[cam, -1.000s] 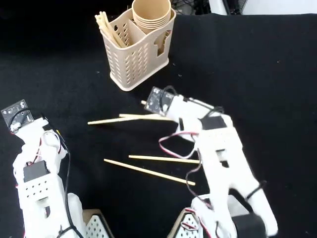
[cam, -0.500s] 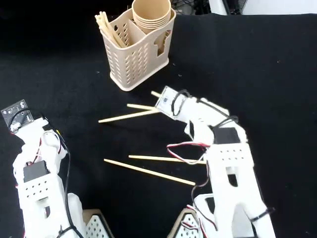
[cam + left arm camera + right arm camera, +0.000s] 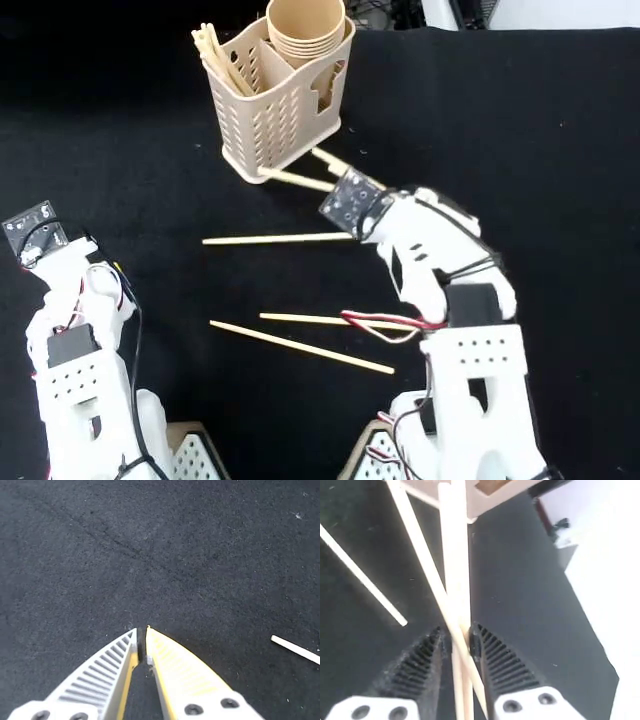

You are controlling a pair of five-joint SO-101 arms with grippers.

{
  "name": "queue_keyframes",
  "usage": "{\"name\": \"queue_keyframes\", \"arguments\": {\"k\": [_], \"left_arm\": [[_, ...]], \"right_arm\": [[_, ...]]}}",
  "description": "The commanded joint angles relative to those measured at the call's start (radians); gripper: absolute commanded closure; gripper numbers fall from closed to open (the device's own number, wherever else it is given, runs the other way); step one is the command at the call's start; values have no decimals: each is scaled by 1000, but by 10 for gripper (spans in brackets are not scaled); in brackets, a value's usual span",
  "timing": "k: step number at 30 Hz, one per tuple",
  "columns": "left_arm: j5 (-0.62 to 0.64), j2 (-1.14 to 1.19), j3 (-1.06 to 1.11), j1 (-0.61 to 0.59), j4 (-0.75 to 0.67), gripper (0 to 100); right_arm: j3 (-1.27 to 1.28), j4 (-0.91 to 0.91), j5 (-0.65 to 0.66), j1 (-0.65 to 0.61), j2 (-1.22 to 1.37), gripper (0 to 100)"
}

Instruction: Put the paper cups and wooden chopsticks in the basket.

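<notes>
My left claw point(image 3: 141, 630) is pressed together on nothing, low over the black cloth point(image 3: 100, 540). Three loose chopsticks point(image 3: 300, 346) lie farther out (one end hidden under my right arm's cable). My right claw point(image 3: 456, 632) pinches three crossed sticks point(image 3: 454, 555), their far ends at the foot of the basket point(image 3: 275, 120). Inside it are nested paper cups point(image 3: 305, 25), rims too close to count, and a bundle of chopsticks point(image 3: 215, 50).
</notes>
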Motion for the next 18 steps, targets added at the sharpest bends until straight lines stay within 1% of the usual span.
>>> {"name": "queue_keyframes", "arguments": {"k": [1,4,11,13,18], "left_arm": [[8,-6,-45,-8,-15,945],[8,-6,-45,-8,-17,945],[8,-6,-45,-8,-15,945],[8,-6,-45,-8,-15,945],[8,-6,-45,-8,-17,945]], "right_arm": [[-97,-18,-107,6,-21,986],[-130,-51,-227,6,-21,986],[-142,-325,-542,-2,-16,986],[-150,-379,-589,-21,10,986],[-288,-385,-606,-51,193,986]]}}
